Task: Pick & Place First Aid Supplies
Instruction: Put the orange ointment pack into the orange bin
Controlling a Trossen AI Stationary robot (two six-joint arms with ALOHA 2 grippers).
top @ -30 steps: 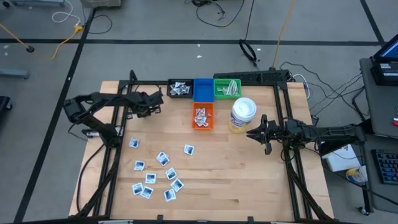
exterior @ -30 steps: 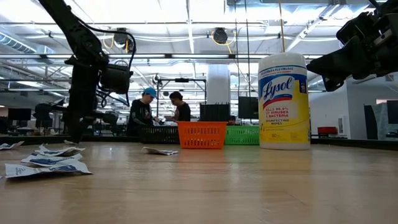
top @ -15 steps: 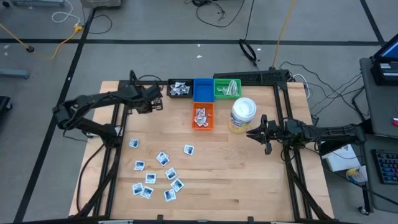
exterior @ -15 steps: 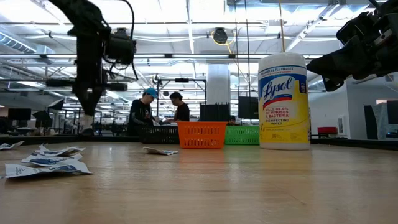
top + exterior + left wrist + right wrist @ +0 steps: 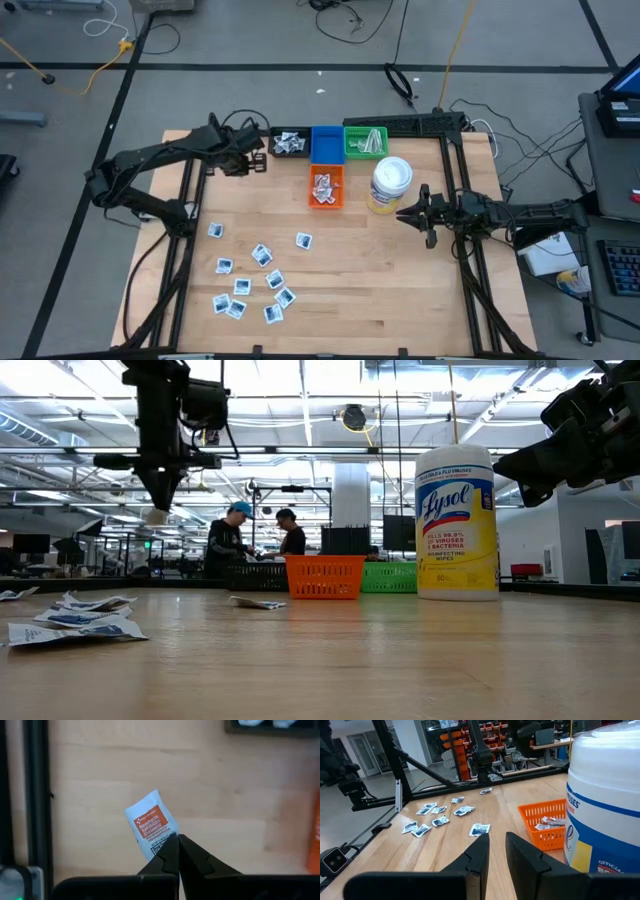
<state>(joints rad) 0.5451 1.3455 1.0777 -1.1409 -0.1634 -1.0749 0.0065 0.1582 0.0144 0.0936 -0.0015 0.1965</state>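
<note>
My left gripper (image 5: 246,162) hangs high over the table's far left part, shut on a small white packet with red print (image 5: 150,822). The low view shows that packet (image 5: 153,516) at the fingertips, well above the wood. Several more first aid supplies (image 5: 250,280), white packets with blue or dark print, lie flat on the table's left near part. My right gripper (image 5: 404,213) waits level at the right, beside a wipes tub. Its fingers (image 5: 481,851) are open by a narrow gap with nothing between them. My left gripper pinches the packet between its two fingertips at one end (image 5: 161,845), near a corner. The fingers come from above, pointing steeply down. The packet sticks out slantwise past the tips, lifted clear of the table.
Along the far edge stand a black bin (image 5: 290,143) with packets, a blue bin (image 5: 325,146) and a green bin (image 5: 366,141). An orange bin (image 5: 326,187) with packets sits nearer, and a Lysol wipes tub (image 5: 390,185) to its right. Bare wood (image 5: 400,290) lies at the near right.
My left gripper, shut throughout, has risen from table height to well above it and turned a little. It has drifted slightly toward the far edge and the black bin. The packet has come up with it, lifted clear of the wood.
</note>
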